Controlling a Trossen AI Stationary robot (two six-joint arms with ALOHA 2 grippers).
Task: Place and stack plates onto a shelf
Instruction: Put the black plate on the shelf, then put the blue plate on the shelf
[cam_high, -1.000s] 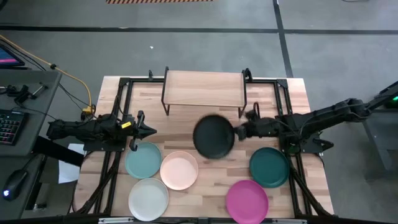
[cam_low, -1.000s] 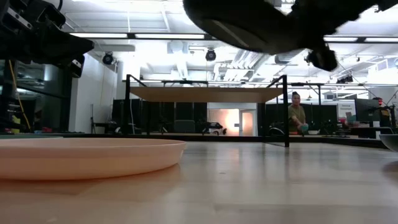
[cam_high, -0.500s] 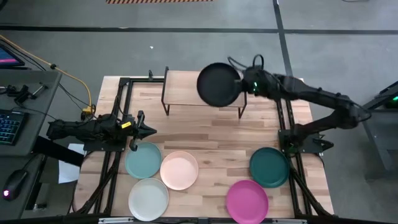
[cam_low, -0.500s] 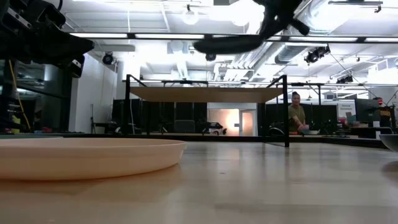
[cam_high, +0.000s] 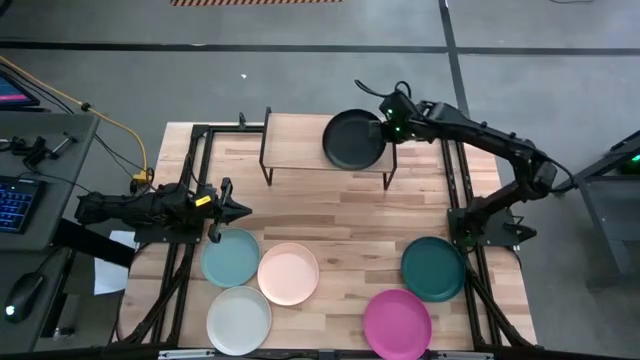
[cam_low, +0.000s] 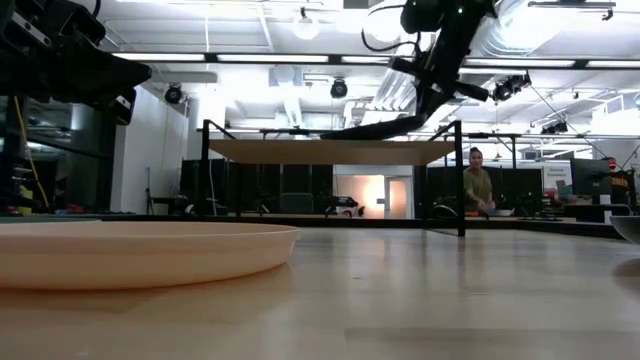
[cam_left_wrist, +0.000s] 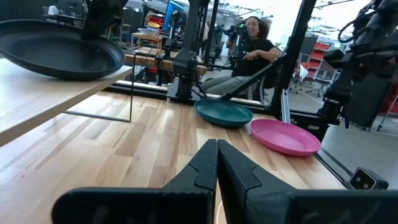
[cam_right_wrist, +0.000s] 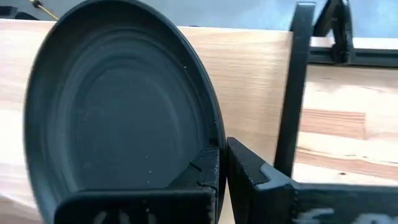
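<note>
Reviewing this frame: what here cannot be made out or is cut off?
- Round matte black plate: whether it rests on the light wood shelf or hovers; low view shows it tilted, contact unclear.
- Right pincer: pad contact hidden by the plate rim, right wrist view.
- Peach-pink plate: cut off by the low view's left edge.
- White plate: unseen in low view.

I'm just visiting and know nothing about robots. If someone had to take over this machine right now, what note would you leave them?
Right gripper: shut on the black plate, holding it tilted over the shelf, right end; not yet released.
Left gripper: shut, empty, waiting at the table's left above the light teal plate.
On the table: light teal, peach-pink plate, white plate, dark teal plate, magenta plate.
Done: none released on the shelf.
Left: release the black plate, then shelve and stack the other five.
</note>
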